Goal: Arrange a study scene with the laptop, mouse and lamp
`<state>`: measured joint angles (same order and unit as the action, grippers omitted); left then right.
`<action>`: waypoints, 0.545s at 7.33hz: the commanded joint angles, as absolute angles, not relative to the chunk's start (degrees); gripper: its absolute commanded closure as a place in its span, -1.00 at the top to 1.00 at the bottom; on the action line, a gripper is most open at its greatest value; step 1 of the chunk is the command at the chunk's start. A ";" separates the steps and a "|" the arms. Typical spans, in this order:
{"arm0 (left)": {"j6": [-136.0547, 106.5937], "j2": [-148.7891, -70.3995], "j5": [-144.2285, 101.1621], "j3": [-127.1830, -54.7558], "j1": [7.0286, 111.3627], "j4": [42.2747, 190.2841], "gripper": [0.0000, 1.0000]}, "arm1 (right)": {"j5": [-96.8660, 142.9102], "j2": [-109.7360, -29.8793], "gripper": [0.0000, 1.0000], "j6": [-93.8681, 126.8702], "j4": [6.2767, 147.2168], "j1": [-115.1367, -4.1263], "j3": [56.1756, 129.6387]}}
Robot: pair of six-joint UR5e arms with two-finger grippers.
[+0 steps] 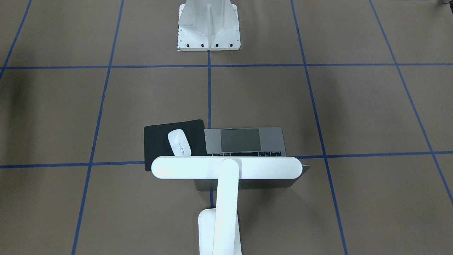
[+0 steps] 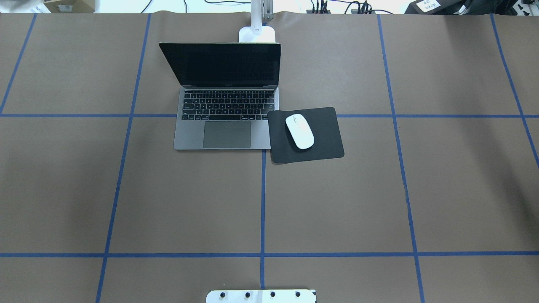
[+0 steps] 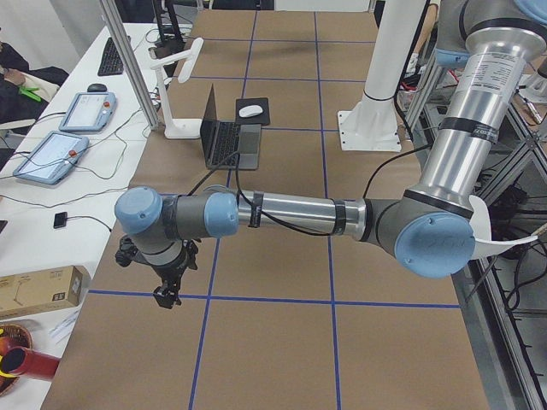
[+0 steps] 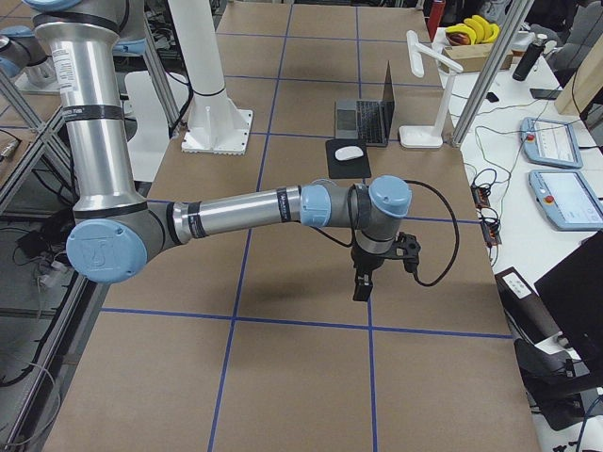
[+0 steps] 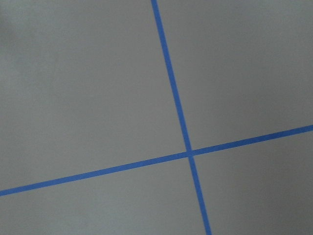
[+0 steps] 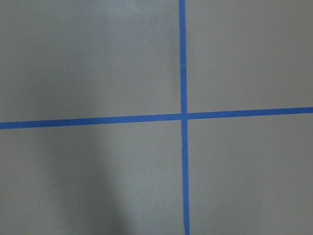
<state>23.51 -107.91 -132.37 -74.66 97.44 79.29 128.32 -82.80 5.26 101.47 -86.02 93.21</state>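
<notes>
Study things grouped on the desk (image 2: 337, 202).
Laptop (image 2: 227, 105) open, mouse (image 2: 299, 131) on black mat (image 2: 326, 143) beside it, lamp (image 1: 226, 168) behind; left claw (image 3: 165, 295) and right claw (image 4: 363, 284) hang well away, both fully open.

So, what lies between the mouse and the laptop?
Only a strip of the black mat under the mouse; its edge meets the laptop. The overhead view shows this.
</notes>
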 commanded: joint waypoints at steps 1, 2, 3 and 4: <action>27.41 -107.67 -132.28 -70.68 100.01 80.76 0.98 | 128.50 -82.62 1.00 2.29 98.44 -87.98 88.60; 28.64 -106.97 -132.36 -70.23 101.50 80.95 0.98 | 128.50 -82.62 1.00 2.37 98.52 -87.98 88.51; 28.04 -106.70 -132.36 -71.44 101.43 80.60 0.98 | 128.67 -82.79 1.00 2.37 98.53 -87.98 88.51; 27.95 -106.53 -132.36 -70.93 101.34 81.12 0.98 | 129.28 -82.88 1.00 2.20 98.44 -87.98 88.59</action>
<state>27.96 -106.86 -132.35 -71.06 101.17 80.76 128.73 -82.75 2.38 98.57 -87.93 88.63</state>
